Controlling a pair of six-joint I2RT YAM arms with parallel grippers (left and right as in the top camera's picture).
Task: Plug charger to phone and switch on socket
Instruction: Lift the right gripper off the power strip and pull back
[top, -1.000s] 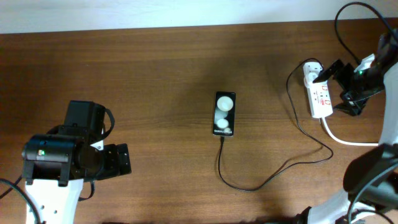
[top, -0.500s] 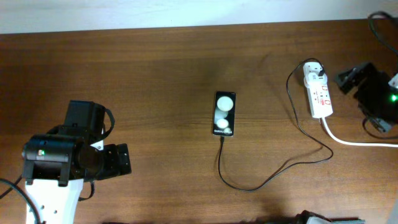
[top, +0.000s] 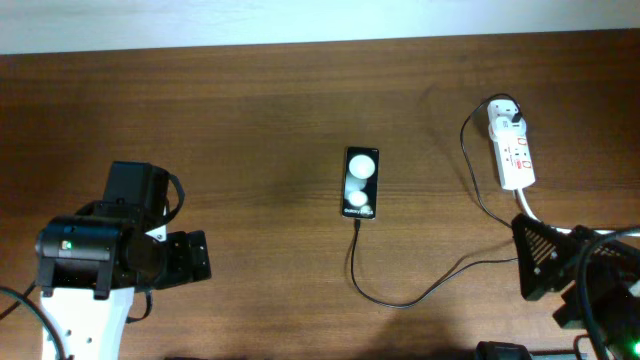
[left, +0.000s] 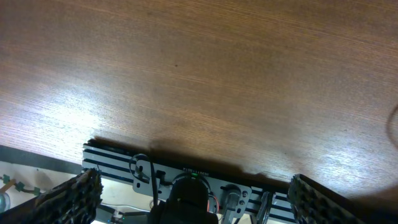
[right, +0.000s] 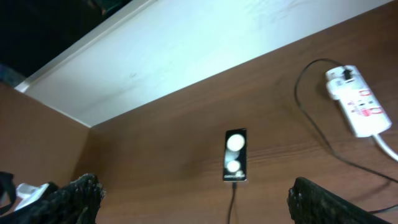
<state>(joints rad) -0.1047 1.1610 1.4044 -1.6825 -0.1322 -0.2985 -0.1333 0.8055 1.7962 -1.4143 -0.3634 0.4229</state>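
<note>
At far right — socket (top: 512, 150) lies ahead of right gripper (top: 536, 262), long axis pointing away; left gripper (top: 196, 257) well apart. Both grippers spread wide, empty.

A small black phone (top: 361, 183), glossy-faced and marked with two white round spots and a line of small white text at its near end, is laid flat about the middle of the worktop, its length running from far edge to near edge. The charger (top: 352, 260), a thin black cable, is seen meeting the phone's near end, looped toward the near edge and carried rightward up to a white plug seated in the far end of the socket (top: 515, 160). The socket, a white strip with small red marks, is laid flat near the far right corner, roughly parallel to the right edge, with a thick white cord (top: 545, 224) led from its near end toward that edge.
</note>
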